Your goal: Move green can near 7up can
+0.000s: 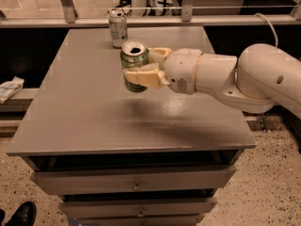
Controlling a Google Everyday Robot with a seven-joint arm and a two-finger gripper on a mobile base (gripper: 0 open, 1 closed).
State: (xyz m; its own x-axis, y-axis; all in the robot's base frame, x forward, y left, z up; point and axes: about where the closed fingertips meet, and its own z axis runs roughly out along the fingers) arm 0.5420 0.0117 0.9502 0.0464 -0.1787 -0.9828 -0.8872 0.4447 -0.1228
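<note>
Green can: a light-green aluminium drink can (pixel 133 60) with a silver top and an open tab hole hangs upright in the air above the middle of the table; nothing beneath it but its own shadow (pixel 141 109) on the surface.
Gripper: the cream two-finger gripper (pixel 139 66) reaches in from the right at the end of a thick white arm (pixel 263 76); its fingers are closed around the can's body, one pale finger (pixel 143 75) across the near side, the other mostly hidden behind.
7up can: a silvery-white drink can (pixel 117 28) with faint green markings stands upright near the far edge of the table, beyond and slightly left of the carried can; the two are apart, with bare tabletop between.
Table: a flat grey cabinet top (pixel 84 107) over grey drawers (pixel 136 182); a crumpled white object (pixel 9 88) lies on a lower ledge to the left.
Stage, as judged: carry under way; set-down beside the silvery can not yet made.
Risk: an approach carried too far or too low would likely knock the silvery can over or push it off the far edge; a release above the surface, or with the can tilted, could tip the open-topped can; a loose grip on the smooth wall could let it slip.
</note>
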